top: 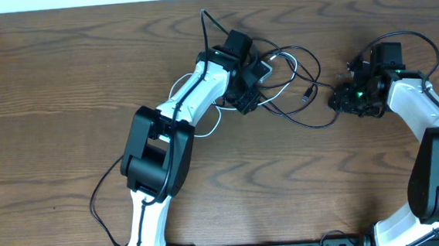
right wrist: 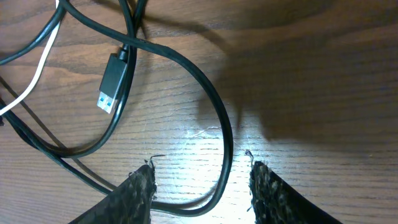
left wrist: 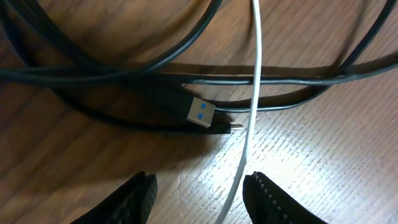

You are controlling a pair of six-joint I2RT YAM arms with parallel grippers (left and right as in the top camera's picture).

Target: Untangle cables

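Cables, at least three, tangled together on wooden worktop (top: 62,87), toward its far edge, between the two arms.

- Black cables (right wrist: 219,112): the longer ones, thin, lying in several overlapping loops. Strands crossing one another in left wrist view, one loop reaching toward the right arm.
- USB plug (left wrist: 201,113): metal shell, blue insert, flat on the wood, black strands just behind it.
- White cable (left wrist: 257,62): the shorter one, laid over the black strands. Passing just beside the USB plug, then down between the fingers of the left end effector (left wrist: 200,182).
- Left end effector: low over the tangle, jaws apart. White cable in the gap, nearer the right-hand finger as seen by its own camera, not seen pinched.
- Right end effector (right wrist: 201,174): low over the worktop at the right side of the tangle, jaws apart. Bend of black cable lying in the gap, clear of both fingers.
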